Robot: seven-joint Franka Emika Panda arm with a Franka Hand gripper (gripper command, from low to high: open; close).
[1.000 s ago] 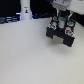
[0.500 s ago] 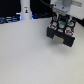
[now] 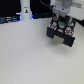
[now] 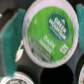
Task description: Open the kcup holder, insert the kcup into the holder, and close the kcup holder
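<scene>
Kcup (image 4: 51, 31) fills my wrist view, green lid up, over a dark slot of the kcup holder (image 3: 61, 35) at two o'clock on the tabletop (image 3: 30, 55). My claw (image 3: 62, 19) hangs above it; its teal fingers are closed on the kcup. I'd centre over the slot and lower gently. Position matches half a second ago.

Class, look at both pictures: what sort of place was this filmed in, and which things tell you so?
Probably a robot lab or test bench, not a kitchen: a plain white table, the arm's hand over a black kcup holder, and a green-topped kcup close to the wrist camera.
</scene>
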